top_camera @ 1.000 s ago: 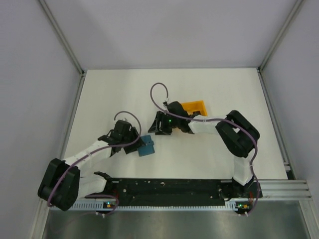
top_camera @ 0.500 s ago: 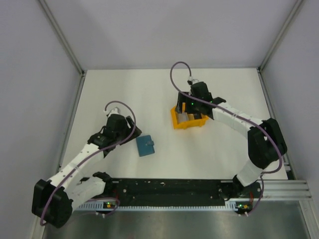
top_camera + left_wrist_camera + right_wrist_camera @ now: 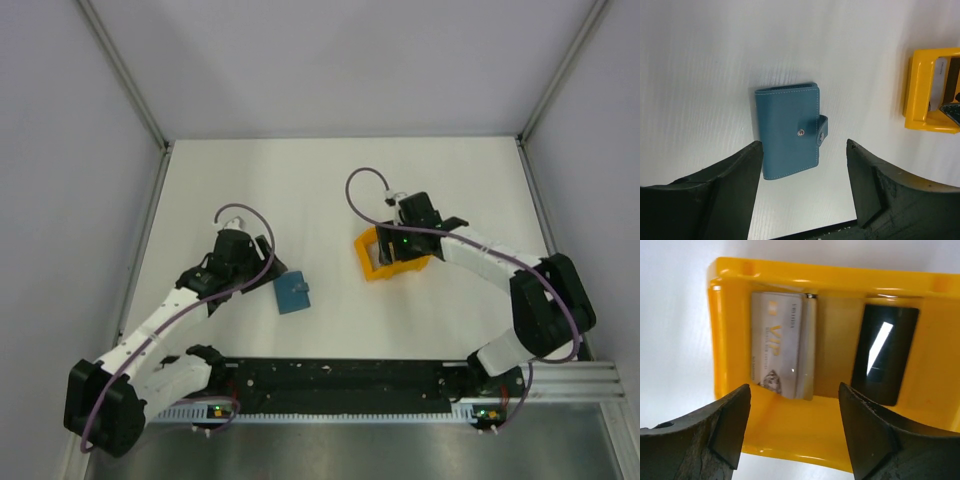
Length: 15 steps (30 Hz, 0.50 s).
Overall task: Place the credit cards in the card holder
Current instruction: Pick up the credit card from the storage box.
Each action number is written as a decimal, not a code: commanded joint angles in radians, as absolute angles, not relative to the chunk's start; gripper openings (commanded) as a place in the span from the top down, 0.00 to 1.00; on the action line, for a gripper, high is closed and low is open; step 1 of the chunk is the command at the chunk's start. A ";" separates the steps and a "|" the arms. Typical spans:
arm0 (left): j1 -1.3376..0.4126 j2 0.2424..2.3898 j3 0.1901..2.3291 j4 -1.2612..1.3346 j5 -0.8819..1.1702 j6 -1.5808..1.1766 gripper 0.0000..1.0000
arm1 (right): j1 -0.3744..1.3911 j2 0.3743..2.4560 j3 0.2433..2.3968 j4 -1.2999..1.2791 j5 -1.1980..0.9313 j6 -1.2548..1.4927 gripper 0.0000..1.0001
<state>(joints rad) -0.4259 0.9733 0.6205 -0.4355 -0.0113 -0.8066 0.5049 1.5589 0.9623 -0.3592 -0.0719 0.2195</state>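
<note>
The left gripper (image 3: 804, 145) has drawn back from the card holder (image 3: 787, 132), which now lies free ahead of its spread fingers. The right gripper (image 3: 794, 390) has swung away from the holder and hangs over the orange tray (image 3: 368, 250) (itself slid and turned slightly beneath it).

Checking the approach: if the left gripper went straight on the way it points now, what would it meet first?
The left gripper would most likely meet the card holder, which lies closed on the table in line with the gap between its open fingers. Depth is unclear.
</note>
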 commanded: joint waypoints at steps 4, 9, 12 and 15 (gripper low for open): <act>-0.428 0.977 0.640 -0.410 0.049 -0.785 0.29 | 0.388 1.423 0.933 -0.385 -0.005 0.058 0.33; -0.428 0.974 0.637 -0.410 0.072 -0.770 0.29 | 0.270 1.448 0.977 -0.423 -0.102 0.074 0.32; -0.433 0.971 0.641 -0.387 0.092 -0.750 0.29 | 0.270 1.443 0.966 -0.402 -0.230 0.135 0.31; -0.457 0.983 0.650 -0.342 0.092 -0.762 0.28 | 0.308 1.459 0.950 -0.356 -0.275 0.201 0.32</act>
